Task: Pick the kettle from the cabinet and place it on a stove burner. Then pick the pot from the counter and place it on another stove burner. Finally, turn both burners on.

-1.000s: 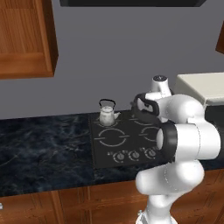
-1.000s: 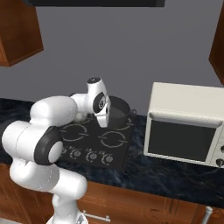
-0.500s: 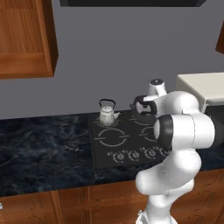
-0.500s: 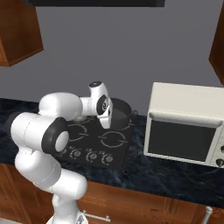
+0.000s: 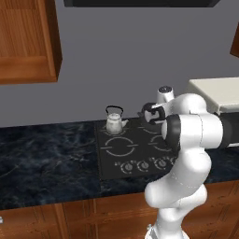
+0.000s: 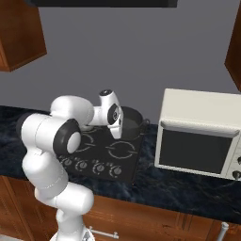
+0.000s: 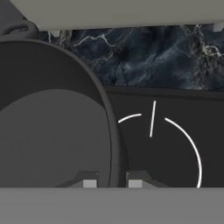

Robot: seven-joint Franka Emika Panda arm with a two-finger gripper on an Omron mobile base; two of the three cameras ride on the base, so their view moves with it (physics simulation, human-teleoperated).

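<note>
The dark grey pot point(image 7: 52, 131) fills the left of the hand view, and its rim passes between the two fingertips point(image 7: 89, 183). My gripper point(image 7: 112, 182) is open around that rim. In the right base view the pot point(image 6: 134, 121) is at the back right of the black cooktop point(image 6: 94, 153), with the gripper point(image 6: 117, 134) at its near edge. Whether the pot rests on the glass or hangs just above it, I cannot tell. The small silver kettle point(image 5: 114, 123) stands upright on the back left burner. A pale burner ring point(image 7: 192, 148) lies beside the pot.
A cream microwave point(image 6: 200, 134) stands on the dark marble counter point(image 6: 188, 186) right of the cooktop. A row of knobs point(image 5: 142, 165) lines the cooktop's front edge. A wooden wall cabinet point(image 5: 28, 42) hangs at upper left. My own elbow point(image 5: 191, 128) blocks the cooktop's right side.
The arm's elbow has risen and folded in closer over the cooktop. The hand and the pot have barely shifted, and the kettle has stayed put.
</note>
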